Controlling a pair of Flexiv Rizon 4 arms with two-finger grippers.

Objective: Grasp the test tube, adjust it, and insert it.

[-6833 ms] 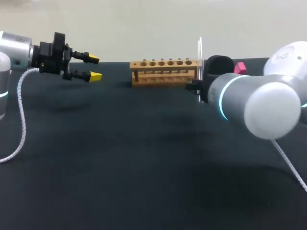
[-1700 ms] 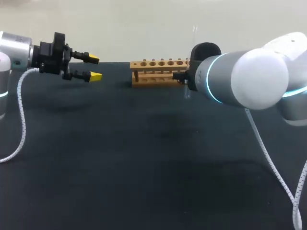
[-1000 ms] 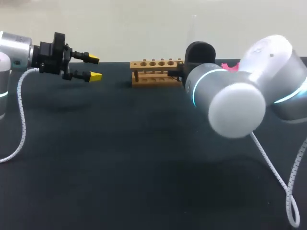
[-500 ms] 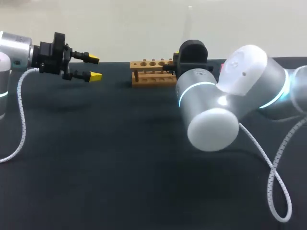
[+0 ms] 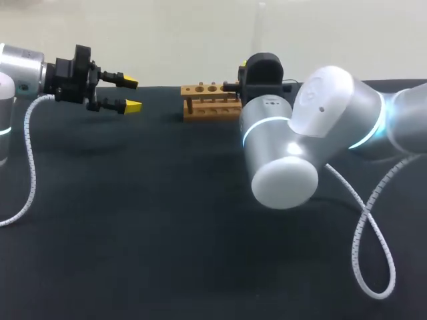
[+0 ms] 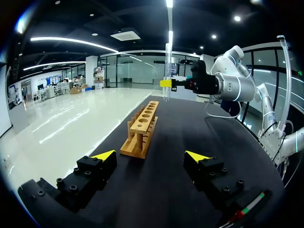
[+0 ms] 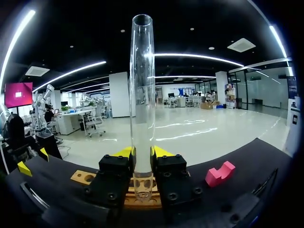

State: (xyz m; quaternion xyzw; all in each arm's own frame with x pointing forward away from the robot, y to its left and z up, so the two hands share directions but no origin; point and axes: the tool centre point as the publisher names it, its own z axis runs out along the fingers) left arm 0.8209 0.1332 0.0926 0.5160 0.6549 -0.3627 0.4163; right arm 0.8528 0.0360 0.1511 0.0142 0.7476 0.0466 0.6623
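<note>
A wooden test tube rack [image 5: 208, 101] stands at the far middle of the black table [image 5: 133, 220]. My right gripper [image 7: 142, 154] is shut on a clear glass test tube [image 7: 142, 95], which stands upright with its open end up. In the left wrist view the test tube [image 6: 167, 57] hangs over the far end of the rack [image 6: 141, 127], held by the right gripper [image 6: 165, 83]. In the head view my right arm [image 5: 293, 147] covers the rack's right end. My left gripper [image 5: 130, 94] stands open to the left of the rack, nothing between its fingers.
A pink block [image 7: 219, 174] lies on the table beside the rack, on the side away from my left arm. White cables hang from both arms, and the right one loops [image 5: 373, 253] over the table's near right part.
My right arm has swung left with the upright tube, from beside the rack's right end to over it, and now hides that end. The left arm has kept still.
</note>
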